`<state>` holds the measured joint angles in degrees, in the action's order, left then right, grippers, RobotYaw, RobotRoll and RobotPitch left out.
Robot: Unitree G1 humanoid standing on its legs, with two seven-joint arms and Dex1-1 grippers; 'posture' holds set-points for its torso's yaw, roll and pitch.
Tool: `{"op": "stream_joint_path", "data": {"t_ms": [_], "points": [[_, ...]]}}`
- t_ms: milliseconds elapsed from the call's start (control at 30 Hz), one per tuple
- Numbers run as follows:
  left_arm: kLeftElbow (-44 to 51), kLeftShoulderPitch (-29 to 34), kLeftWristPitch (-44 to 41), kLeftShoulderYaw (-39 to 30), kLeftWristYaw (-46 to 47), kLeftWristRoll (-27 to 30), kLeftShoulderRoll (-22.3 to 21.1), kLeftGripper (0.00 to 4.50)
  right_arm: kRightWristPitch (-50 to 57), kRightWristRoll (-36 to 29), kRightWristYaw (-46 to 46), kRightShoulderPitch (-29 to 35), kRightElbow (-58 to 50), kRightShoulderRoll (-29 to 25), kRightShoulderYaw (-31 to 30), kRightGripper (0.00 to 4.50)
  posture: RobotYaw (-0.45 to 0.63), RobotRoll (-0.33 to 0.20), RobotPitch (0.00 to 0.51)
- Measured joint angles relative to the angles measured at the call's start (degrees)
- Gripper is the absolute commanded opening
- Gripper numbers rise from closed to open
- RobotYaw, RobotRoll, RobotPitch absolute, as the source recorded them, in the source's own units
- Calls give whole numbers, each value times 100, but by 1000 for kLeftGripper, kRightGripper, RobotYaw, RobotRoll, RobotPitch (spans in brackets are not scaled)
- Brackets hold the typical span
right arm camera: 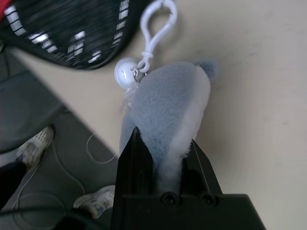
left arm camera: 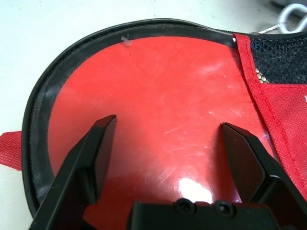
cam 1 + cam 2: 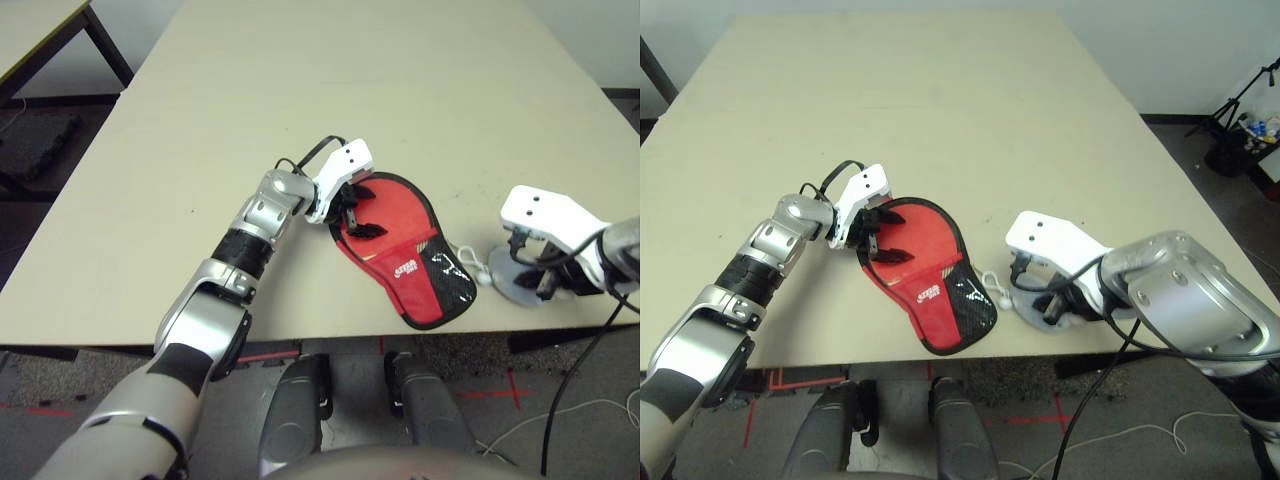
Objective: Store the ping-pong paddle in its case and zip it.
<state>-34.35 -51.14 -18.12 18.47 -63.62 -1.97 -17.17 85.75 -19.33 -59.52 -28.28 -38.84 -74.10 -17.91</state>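
The red case (image 3: 420,265) with black piping and a mesh pocket lies near the table's front edge, its narrow end towards me. Its round end lies open, and the ping-pong paddle's (image 2: 158,96) glossy red face shows inside the black zipper rim. The handle is hidden under the fabric. My left gripper (image 3: 355,215) hovers open just over that red face, one finger (image 2: 96,148) on each side of its middle. My right gripper (image 3: 545,275) sits to the right of the case, shut on a small grey plush pouch (image 1: 168,105).
A white clip and cord (image 1: 156,24) on the pouch are beside the case's mesh end. The pouch is held close to the table's front edge (image 3: 300,335). Another table (image 3: 40,30) stands at the far left. A person's shoes (image 1: 41,139) and cables are on the floor below.
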Motion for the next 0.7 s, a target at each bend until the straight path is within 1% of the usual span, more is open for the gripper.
{"op": "stream_joint_path", "data": {"t_ms": [100,200,300,433,533,567,600,700], "points": [[-46,-12,41,0,-26,0,4,4500,4,-363,-118,280,-375,-426,145,480,-196,0,173],[-67,-24,60,0,-45,0,6,4500,-29,-632,-127,575,-611,-613,278,480,-195,0,173],[-85,-31,77,0,-47,0,8,4500,-140,-779,-126,721,-635,-828,401,480,-198,0,172],[-126,-36,96,-1,-49,0,11,4500,-339,-860,-92,822,-603,-991,497,480,-194,0,169],[-145,-36,103,-2,-50,1,12,4500,-459,-888,-57,829,-515,-995,497,480,-191,0,167],[-145,-36,102,-2,-50,1,12,4500,-497,-898,-63,823,-475,-1011,495,1225,-191,0,167],[-144,-36,99,-4,-53,3,11,4500,-526,-935,-117,798,-417,-1066,494,1466,-191,0,167],[73,-25,-300,-125,-137,179,-1,4500,-672,-1204,-570,579,-101,-1381,552,2535,-180,0,161]]}}
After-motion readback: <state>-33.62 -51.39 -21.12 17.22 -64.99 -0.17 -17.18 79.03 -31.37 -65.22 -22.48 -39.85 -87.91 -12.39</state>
